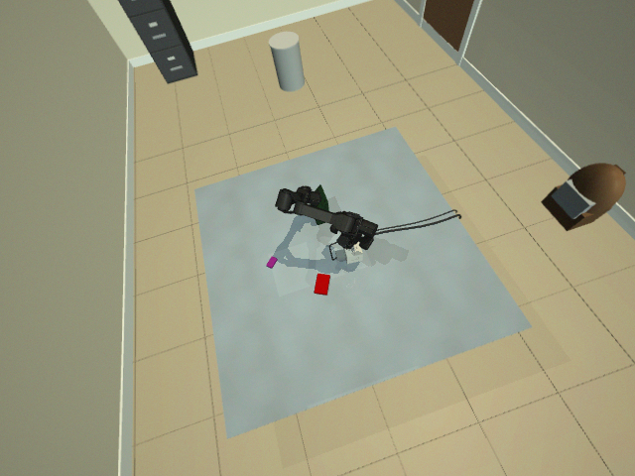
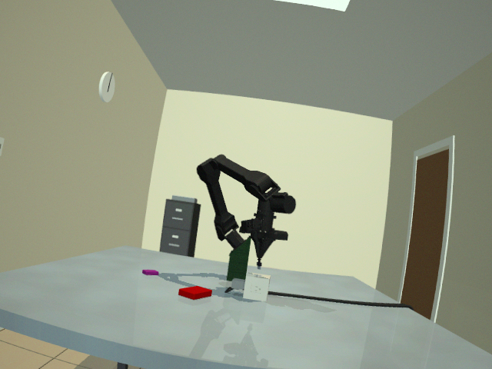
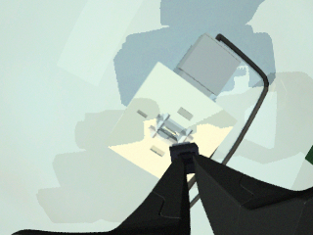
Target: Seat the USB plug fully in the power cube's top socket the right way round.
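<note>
hand [image 2: 259, 258] [image 3: 188, 164]: closed on dark, blocky plug [image 2: 259, 264] [image 3: 184, 150] | cube [image 2: 257, 287] [image 3: 128, 128]: white, square-faced

On the pale blue-grey table [image 1: 389, 327] [image 2: 167, 325] [image 3: 34, 147], seen from above around the white power cube [image 1: 354, 256] [image 2: 256, 291] [image 3: 147, 88], lie a magenta block [image 1: 271, 262] [image 2: 150, 272] at nine o'clock, a red block [image 1: 321, 284] [image 2: 194, 292] between seven and eight, and black cables [image 1: 420, 223] [image 2: 337, 300] [image 3: 255, 112] towards two.
</note>
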`<control>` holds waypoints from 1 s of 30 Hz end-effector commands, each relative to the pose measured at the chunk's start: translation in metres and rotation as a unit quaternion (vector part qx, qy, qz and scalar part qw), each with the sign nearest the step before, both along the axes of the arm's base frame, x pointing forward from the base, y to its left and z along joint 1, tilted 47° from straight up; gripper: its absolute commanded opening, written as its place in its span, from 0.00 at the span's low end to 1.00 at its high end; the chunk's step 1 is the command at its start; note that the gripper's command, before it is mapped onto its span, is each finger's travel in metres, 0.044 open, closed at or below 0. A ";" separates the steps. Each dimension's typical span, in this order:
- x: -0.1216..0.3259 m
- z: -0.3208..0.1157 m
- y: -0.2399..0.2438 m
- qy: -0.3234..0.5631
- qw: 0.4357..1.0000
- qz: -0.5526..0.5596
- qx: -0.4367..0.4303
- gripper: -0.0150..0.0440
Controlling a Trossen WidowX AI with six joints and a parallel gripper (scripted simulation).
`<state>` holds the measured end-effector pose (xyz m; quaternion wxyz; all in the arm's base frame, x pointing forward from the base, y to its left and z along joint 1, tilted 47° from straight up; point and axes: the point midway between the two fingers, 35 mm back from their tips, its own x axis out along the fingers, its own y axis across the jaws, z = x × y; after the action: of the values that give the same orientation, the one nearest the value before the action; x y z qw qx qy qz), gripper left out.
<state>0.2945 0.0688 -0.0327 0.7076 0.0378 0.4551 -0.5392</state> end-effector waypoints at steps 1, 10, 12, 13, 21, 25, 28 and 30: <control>0.000 0.000 0.000 0.036 0.999 0.033 0.000 0.25; 0.000 0.000 0.000 0.121 0.986 0.114 0.000 0.25; 0.000 0.000 0.000 0.140 0.981 0.131 -0.001 0.25; 0.000 0.000 0.000 0.149 0.979 0.140 -0.001 0.25; 0.000 0.000 0.000 0.223 0.952 0.209 -0.001 0.25; 0.000 0.000 0.000 0.259 0.935 0.243 -0.001 0.25; 0.000 0.000 0.000 0.285 0.920 0.268 -0.001 0.25; 0.000 0.000 0.000 0.303 0.910 0.285 -0.001 0.25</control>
<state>0.2945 0.0688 -0.0328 0.6682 -0.2359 0.6269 -0.3240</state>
